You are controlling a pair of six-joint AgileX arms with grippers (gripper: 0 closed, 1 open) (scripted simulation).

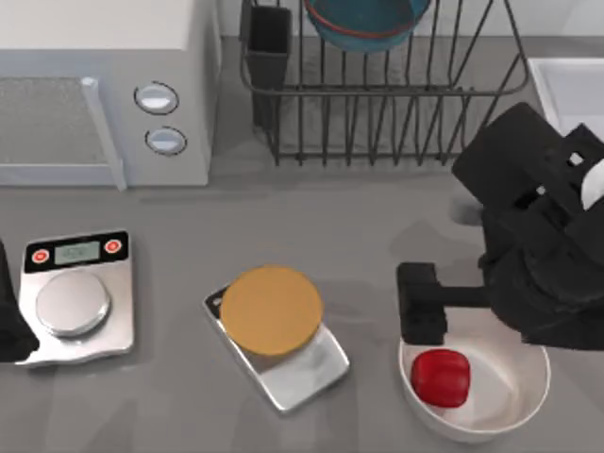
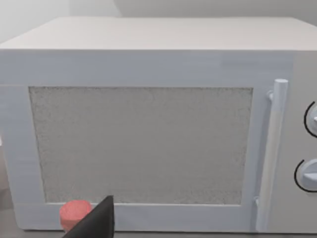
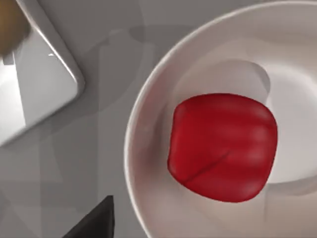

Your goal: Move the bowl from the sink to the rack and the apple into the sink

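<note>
Apple (image 1: 441, 377) could roll inside the white bowl (image 1: 514, 401) if the right gripper (image 1: 421, 304), finger spread untellable, descends off-centre.

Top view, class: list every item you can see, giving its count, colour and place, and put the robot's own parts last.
Microwave: one, white, back left.
Rack: one, black wire, back centre, with a dark cup at its left corner.
Bowl: one, teal-blue, in the rack.
Sink: one, white, back right.
Scales: two, silver; one front left, one front centre.
Disc: one, orange, on the centre scale.
White bowl: one, front right.
Apple: one, red, inside the white bowl.
Right gripper: black, above the white bowl's left rim.
Left arm: black, left edge.
</note>
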